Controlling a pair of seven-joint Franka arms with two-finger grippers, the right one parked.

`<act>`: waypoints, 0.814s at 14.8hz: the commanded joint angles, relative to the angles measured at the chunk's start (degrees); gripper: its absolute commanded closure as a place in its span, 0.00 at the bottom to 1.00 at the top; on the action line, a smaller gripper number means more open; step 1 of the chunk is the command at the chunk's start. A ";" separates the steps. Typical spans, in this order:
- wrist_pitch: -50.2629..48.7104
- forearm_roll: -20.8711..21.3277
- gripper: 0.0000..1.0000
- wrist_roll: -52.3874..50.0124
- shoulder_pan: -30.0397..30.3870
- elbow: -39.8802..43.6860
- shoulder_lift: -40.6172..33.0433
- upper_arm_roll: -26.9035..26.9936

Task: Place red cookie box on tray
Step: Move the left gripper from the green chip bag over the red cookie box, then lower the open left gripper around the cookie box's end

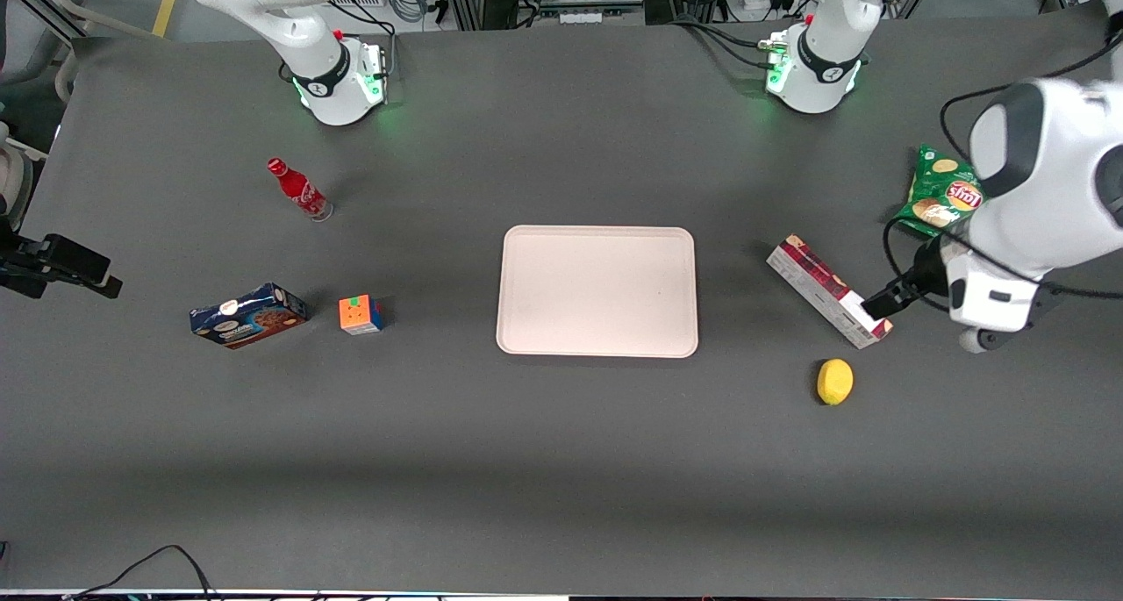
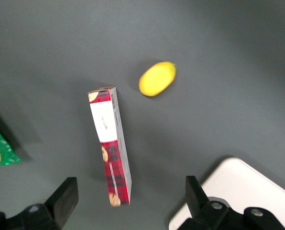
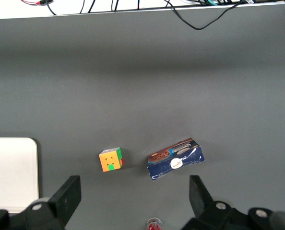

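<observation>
While the red cookie box (image 1: 828,290) lies flat on the table toward the working arm's end, well apart from the tray (image 1: 597,290) at the table's middle, the gripper (image 1: 880,304) hangs over the box's white end with its fingers spread wide and nothing held; in the wrist view the box (image 2: 110,144) runs lengthwise between the two fingertips (image 2: 65,199), clear of both. A lemon (image 1: 835,382) sits near that white end, closer to the table's front edge, and a green chip bag (image 1: 940,193) lies nearer the working arm's base. By my reading the step in hand is the approach, with the grasp not yet made and the tray bare. How high the fingers stand above the carton is hard to judge. Next, the gripper would need to settle lower across the box's narrow width, close on its long sides, lift, and carry it sideways to the tray without brushing the lemon.
</observation>
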 commanded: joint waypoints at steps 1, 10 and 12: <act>6.84 -0.42 0.00 -0.87 -0.59 -8.44 -0.57 2.43; 24.58 -4.64 0.00 -0.78 -0.50 -22.85 2.24 2.96; 27.94 -4.64 0.00 -0.95 -0.59 -24.45 3.12 2.96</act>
